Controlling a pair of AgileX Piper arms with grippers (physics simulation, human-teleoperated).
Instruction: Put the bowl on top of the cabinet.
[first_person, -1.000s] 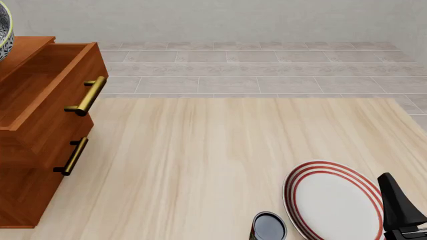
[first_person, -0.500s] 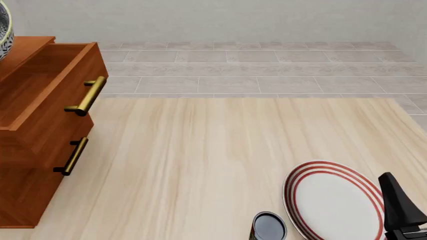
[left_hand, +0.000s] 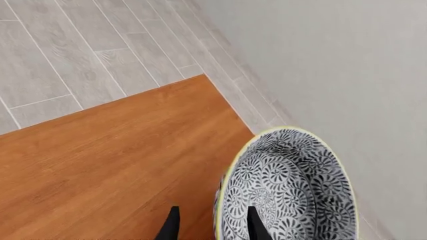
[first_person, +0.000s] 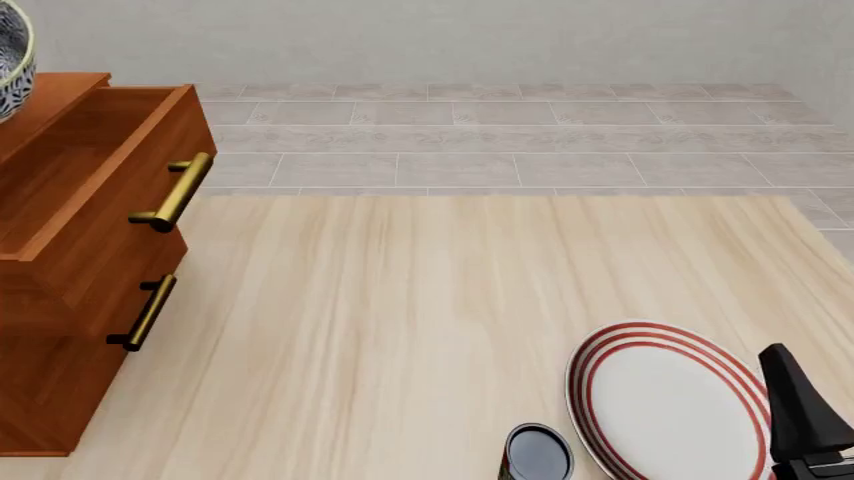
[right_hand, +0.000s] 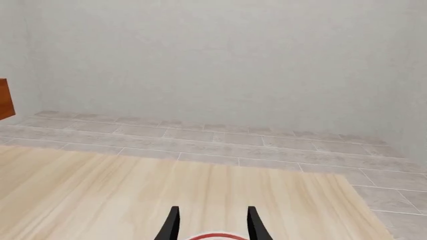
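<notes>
The bowl (left_hand: 287, 190), white with dense dark swirls and a pale yellow rim, is over the far corner of the cabinet (left_hand: 113, 165) top, near the wall. My left gripper (left_hand: 213, 227) is open and straddles the bowl's rim, with one finger (left_hand: 257, 227) inside it and the other outside. In the front view only a sliver of the bowl (first_person: 11, 60) shows at the left edge above the cabinet (first_person: 80, 300), and the left gripper is out of frame. My right gripper (right_hand: 212, 225) is open, low over the table, holding nothing.
The cabinet's top drawer (first_person: 107, 170) is pulled out, its brass handle (first_person: 174, 190) jutting over the table. A white plate with red rings (first_person: 667, 400) and a small dark can (first_person: 537, 453) lie near the front, beside the right arm (first_person: 801, 420).
The sliver of bowl at the front view's left edge has shifted slightly. The right arm has shifted a touch to the right.
</notes>
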